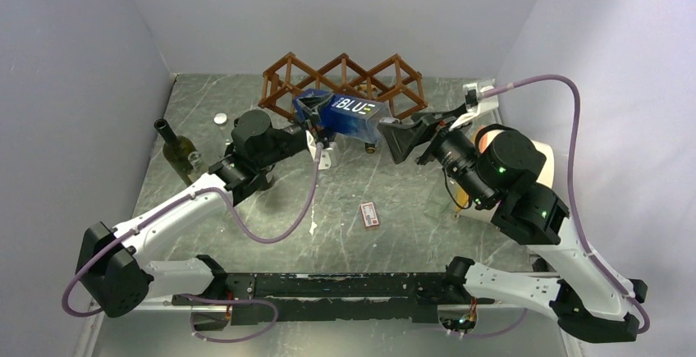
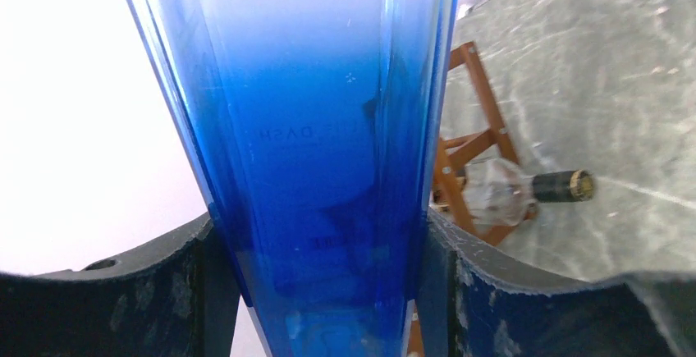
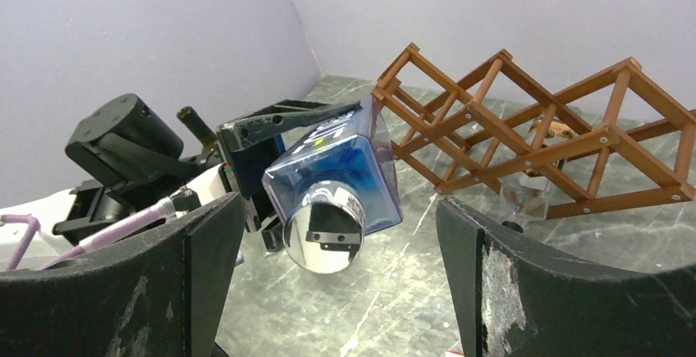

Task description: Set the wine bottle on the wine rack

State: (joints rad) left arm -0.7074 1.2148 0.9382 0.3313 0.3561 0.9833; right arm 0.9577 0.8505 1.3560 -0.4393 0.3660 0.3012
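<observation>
While your right gripper (image 1: 392, 142) is hanging wide open and empty, its jaws are facing the silver cap (image 3: 322, 234) of the blue wine bottle (image 1: 351, 116). Your left gripper (image 1: 316, 113) is clamping the bottle's base end, holding it off the table. Its long axis is running sideways along the front of the wine rack (image 3: 607, 136) just behind, so it's probably needing a turn toward a cell.

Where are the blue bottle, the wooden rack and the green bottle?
blue bottle (image 1: 349, 117), top view, its lettered side.
wooden rack (image 3: 603, 137), right wrist view, a front joint.
green bottle (image 1: 177, 156), top view, its body.
</observation>
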